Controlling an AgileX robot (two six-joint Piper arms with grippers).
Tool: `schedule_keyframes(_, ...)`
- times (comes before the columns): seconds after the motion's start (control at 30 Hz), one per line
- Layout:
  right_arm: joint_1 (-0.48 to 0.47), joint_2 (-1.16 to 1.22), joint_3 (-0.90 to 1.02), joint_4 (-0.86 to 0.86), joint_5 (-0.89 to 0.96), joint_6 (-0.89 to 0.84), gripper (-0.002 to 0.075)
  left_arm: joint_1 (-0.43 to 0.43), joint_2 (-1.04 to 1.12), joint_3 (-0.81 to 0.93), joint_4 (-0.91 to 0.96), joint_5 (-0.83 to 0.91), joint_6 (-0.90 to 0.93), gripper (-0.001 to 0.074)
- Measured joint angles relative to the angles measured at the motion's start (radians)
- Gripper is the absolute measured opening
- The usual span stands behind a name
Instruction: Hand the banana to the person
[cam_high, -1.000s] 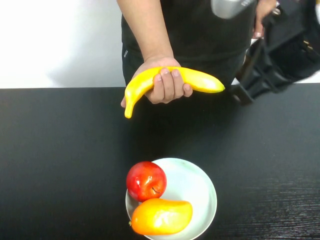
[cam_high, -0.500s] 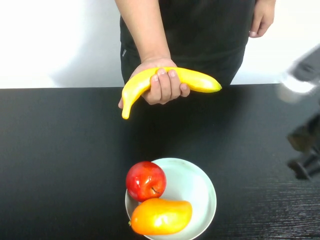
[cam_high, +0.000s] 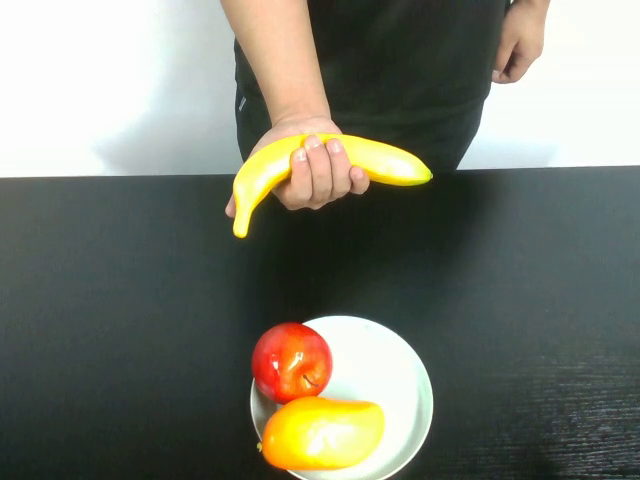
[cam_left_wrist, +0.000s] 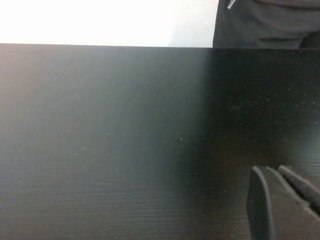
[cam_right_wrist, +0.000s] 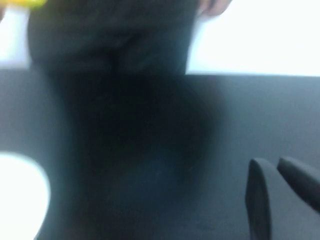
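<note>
Left gripper (cam_left_wrist: 280, 200) and right gripper (cam_right_wrist: 280, 195) low over black table (cam_high: 120, 300), banana (cam_high: 330, 165) at far edge.

Banana (cam_high: 385, 162) in person's hand (cam_high: 305, 172), beyond plate (cam_high: 400, 375) holding apple (cam_high: 291, 361), mango (cam_high: 322, 433).

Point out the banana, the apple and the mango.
banana (cam_high: 385, 161), high view, thick right part.
apple (cam_high: 291, 361), high view, middle of red skin.
mango (cam_high: 322, 433), high view, middle of body.

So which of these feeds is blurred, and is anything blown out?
High view is sharp: banana crisp in the person's hand. Left wrist view is clear but dim over the table. Right wrist view is smeared, the plate blown white, right gripper soft at the corner.
</note>
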Motion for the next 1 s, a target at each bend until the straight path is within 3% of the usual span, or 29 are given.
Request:
schedule_keyframes(0.2,-0.044,-0.175,0.035,-0.031,0.188,-0.012,-0.0008,0.000,0.000,0.000,0.000,0.000,0.000,-0.0004)
schedule_keyframes(0.37,-0.046,-0.179,0.035,-0.108,0.344,-0.014,-0.0008,0.000,-0.001,0.000,0.000,0.000,0.000,-0.0004)
schedule_keyframes(1.0,-0.046,-0.179,0.035,-0.113,0.342,-0.017,-0.0008,0.000,-0.001,0.000,0.000,0.000,0.000,-0.0004)
